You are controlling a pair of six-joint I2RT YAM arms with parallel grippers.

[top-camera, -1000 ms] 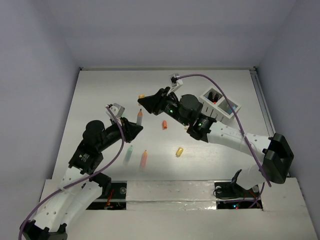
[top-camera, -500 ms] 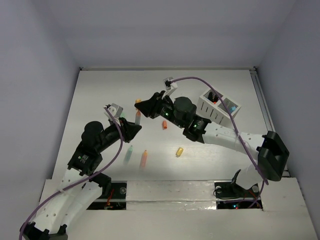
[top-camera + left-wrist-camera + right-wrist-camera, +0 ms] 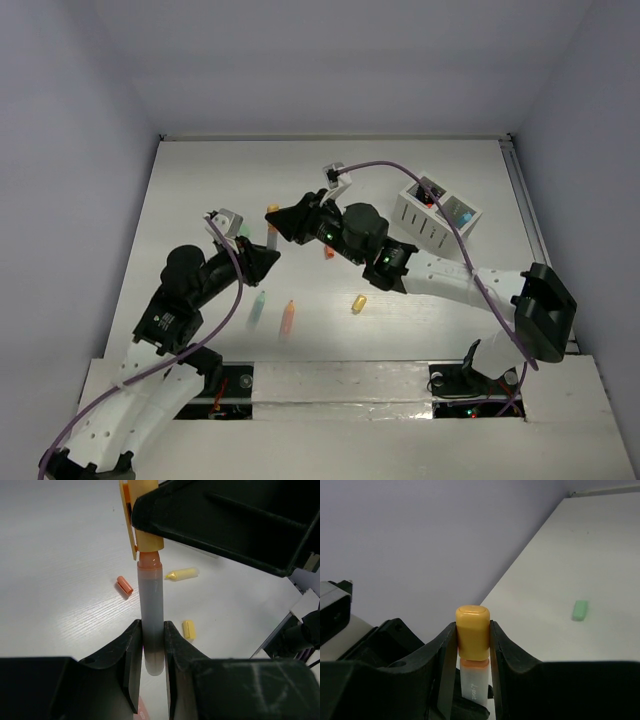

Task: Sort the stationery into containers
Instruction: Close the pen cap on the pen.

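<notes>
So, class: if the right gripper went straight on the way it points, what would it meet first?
Most likely the left gripper, shut on the barrel of the marker whose yellow cap the right gripper clamps. They face each other along it; depth is unclear.

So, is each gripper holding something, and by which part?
Both hold one marker: the left gripper clamps its lower barrel, the right gripper clamps its orange-yellow cap.

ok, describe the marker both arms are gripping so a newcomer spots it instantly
Look near the middle of the white table, where the two arm tips meet. The marker is held between them, left tool clamped on its grey barrel, right tool on its yellow cap. Every other piece, such as the orange cap nearby, lies loose on the tabletop.
</notes>
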